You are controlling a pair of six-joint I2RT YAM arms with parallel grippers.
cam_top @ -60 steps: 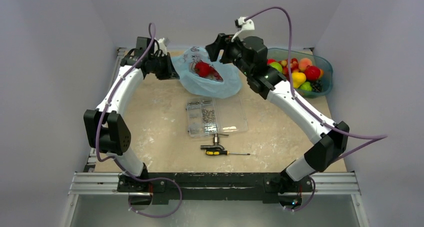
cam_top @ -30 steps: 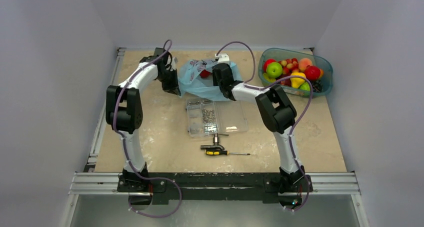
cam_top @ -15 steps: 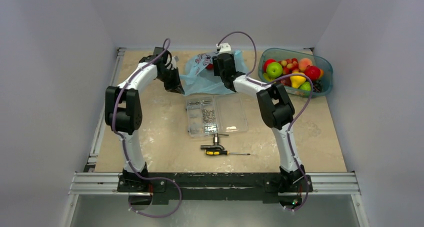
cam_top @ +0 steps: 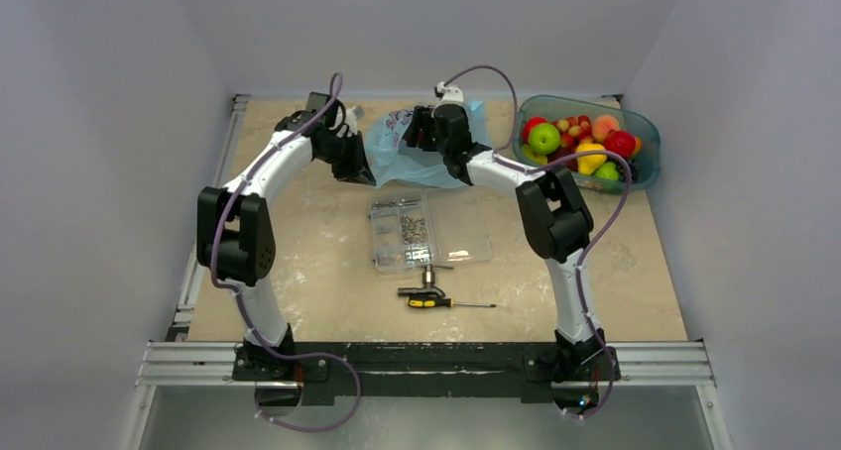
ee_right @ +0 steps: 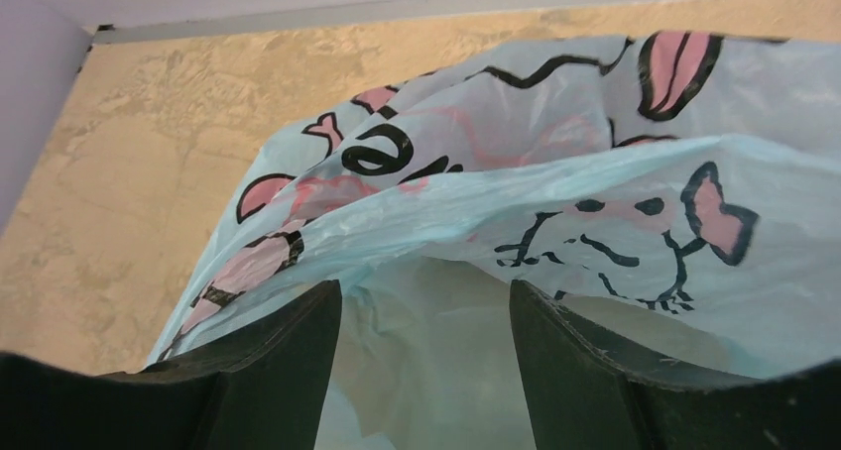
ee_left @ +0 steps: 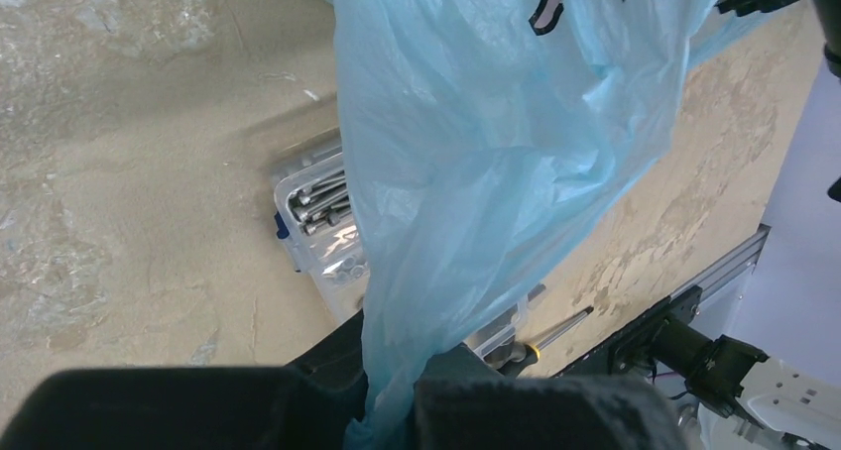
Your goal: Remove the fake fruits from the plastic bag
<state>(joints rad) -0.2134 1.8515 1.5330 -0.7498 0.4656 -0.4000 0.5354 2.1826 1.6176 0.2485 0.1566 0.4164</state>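
Blue crinkly plastic bag (cam_top: 407,161) is stretching above the far middle of the worktop (cam_top: 317,242), its long axis running left to right between my arms. My left pincer (ee_left: 392,376), elbow raised, is pinching the bag's near-left corner, fingers pressed together on the film. My right pincer (ee_right: 426,301), arm reaching far forward, is hovering spread at the printed rim.

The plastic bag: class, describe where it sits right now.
Top view: the plastic bag is at the far middle of the table, pinched by the left fingers, beyond the screw box and left of the fruit tub.
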